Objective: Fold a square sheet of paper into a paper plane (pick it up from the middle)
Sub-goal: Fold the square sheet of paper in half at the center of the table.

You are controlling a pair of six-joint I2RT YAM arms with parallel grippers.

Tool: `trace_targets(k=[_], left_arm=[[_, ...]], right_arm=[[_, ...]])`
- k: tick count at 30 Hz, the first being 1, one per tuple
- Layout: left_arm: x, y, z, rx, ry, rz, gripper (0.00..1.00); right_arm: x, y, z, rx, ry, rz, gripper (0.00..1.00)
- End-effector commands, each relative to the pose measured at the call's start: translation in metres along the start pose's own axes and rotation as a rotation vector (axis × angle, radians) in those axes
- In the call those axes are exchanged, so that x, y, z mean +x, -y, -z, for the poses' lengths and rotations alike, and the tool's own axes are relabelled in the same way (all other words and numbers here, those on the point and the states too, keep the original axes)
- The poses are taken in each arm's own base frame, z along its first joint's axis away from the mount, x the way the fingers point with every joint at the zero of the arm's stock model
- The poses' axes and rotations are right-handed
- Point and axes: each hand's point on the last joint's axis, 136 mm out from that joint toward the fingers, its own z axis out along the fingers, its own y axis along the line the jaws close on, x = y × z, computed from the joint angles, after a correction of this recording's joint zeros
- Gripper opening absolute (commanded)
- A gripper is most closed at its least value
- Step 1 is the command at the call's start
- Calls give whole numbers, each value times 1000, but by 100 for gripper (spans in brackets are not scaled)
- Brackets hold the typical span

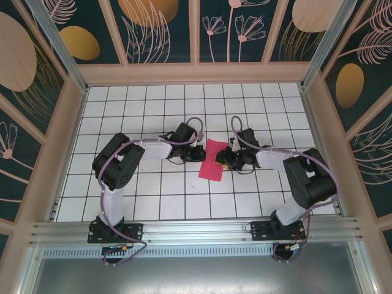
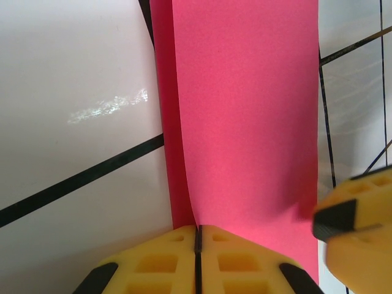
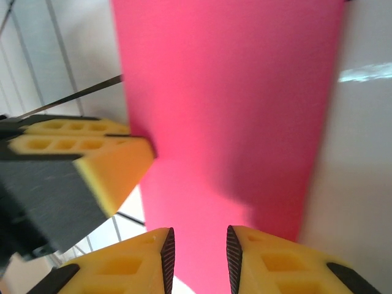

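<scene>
Left gripper (image 2: 197,236) pinches the red paper (image 2: 245,122) by its edge. Right gripper (image 3: 197,251) is spread a little, over the paper's right edge.

A white surface (image 1: 153,202) ruled into square tiles by thin black lines. One red-pink sheet of paper (image 1: 212,160), folded narrow, lies near its middle.

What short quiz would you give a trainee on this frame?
1. True or false: the left gripper is shut on an edge of the red paper.
2. The right gripper has its jaws: A) pressed together, B) slightly apart, C) around a cup.
3. What surface lies below the paper?
Key: 1 true; 2 B; 3 the white gridded table.
</scene>
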Motion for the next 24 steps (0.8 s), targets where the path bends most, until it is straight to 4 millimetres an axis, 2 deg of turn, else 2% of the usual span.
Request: trace_targets(k=[1, 3, 7, 11, 14, 19, 24], left_arm=[[33, -31, -7, -104, -90, 49, 11], [33, -31, -7, -103, -89, 51, 11], [32, -30, -7, -100, -87, 50, 11], [32, -31, -8, -105, -94, 49, 11], [33, -34, -9, -119, -98, 50, 11], [39, -38, -8, -127, -108, 60, 11], [35, -34, -10, -107, -96, 61, 11]], right_arm=[[16, -8, 3, -20, -26, 9, 33], [24, -5, -2, -9, -40, 7, 33], [35, 28, -13, 93, -48, -44, 32], [42, 41, -19, 111, -67, -56, 32], [41, 34, -14, 93, -57, -43, 32], [28, -2, 9, 27, -9, 22, 34], [35, -10, 13, -27, -10, 3, 35]])
